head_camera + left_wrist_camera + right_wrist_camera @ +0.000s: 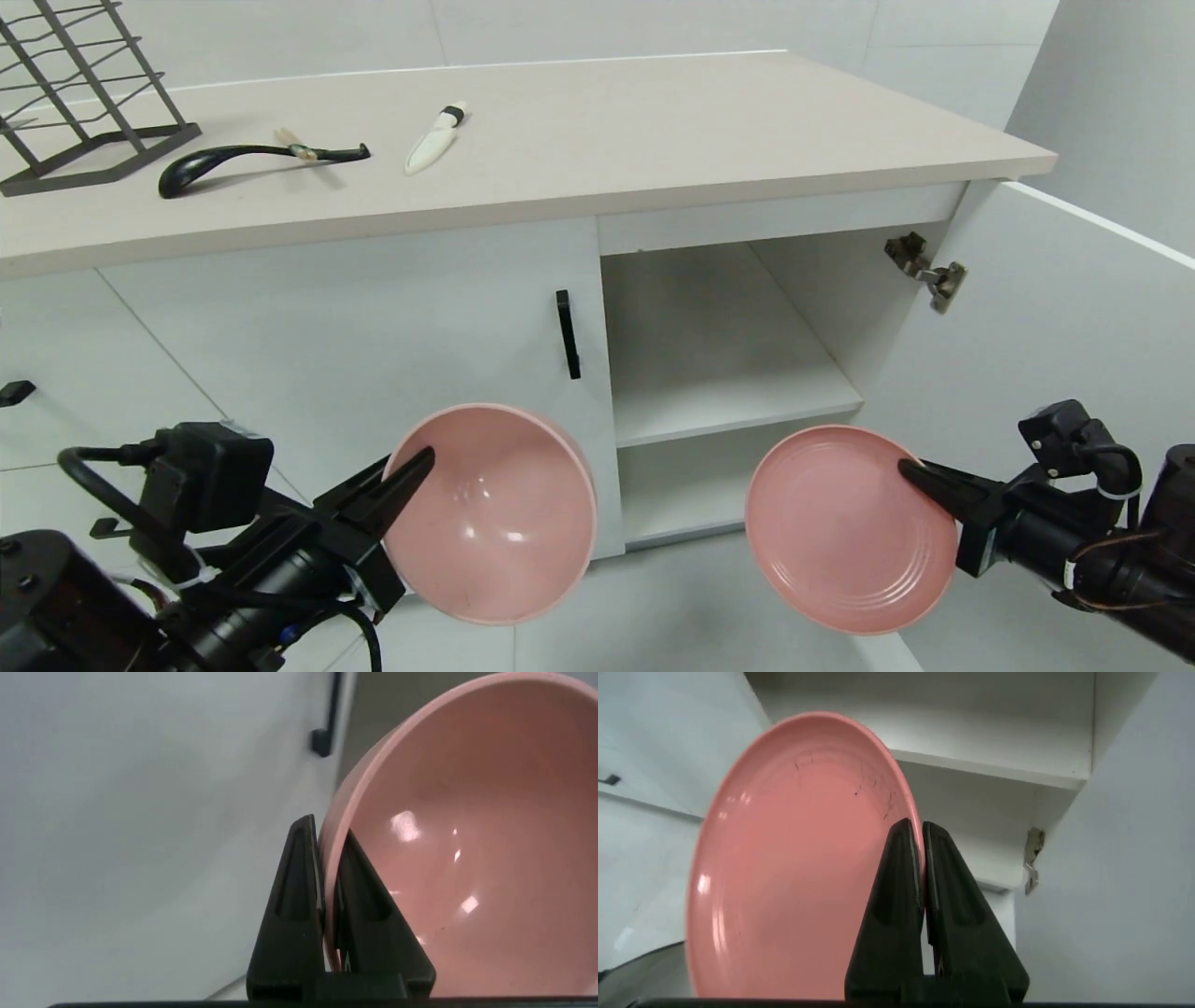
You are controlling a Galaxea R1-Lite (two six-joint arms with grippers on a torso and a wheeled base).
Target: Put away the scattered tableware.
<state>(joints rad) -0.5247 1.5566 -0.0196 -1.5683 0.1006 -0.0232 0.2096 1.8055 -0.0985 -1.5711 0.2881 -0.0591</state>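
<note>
Pink bowl (495, 513), rim pinched tight in left end effector (425, 459); pink plate (840, 532), rim pinched tight in right end effector (907, 467); both held near open cupboard (728, 373).

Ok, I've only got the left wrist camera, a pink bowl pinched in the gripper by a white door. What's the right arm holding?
Observer: The right gripper is shut on the rim of a pink plate, which is tilted on edge.
Operator: Is a cabinet open?
Observer: Yes, the compartment right of your pink bowl is open, its door swung wide, with one shelf inside.
Operator: Anything on the counter?
Observer: A black ladle and a white utensil lie near a wire rack.
</note>
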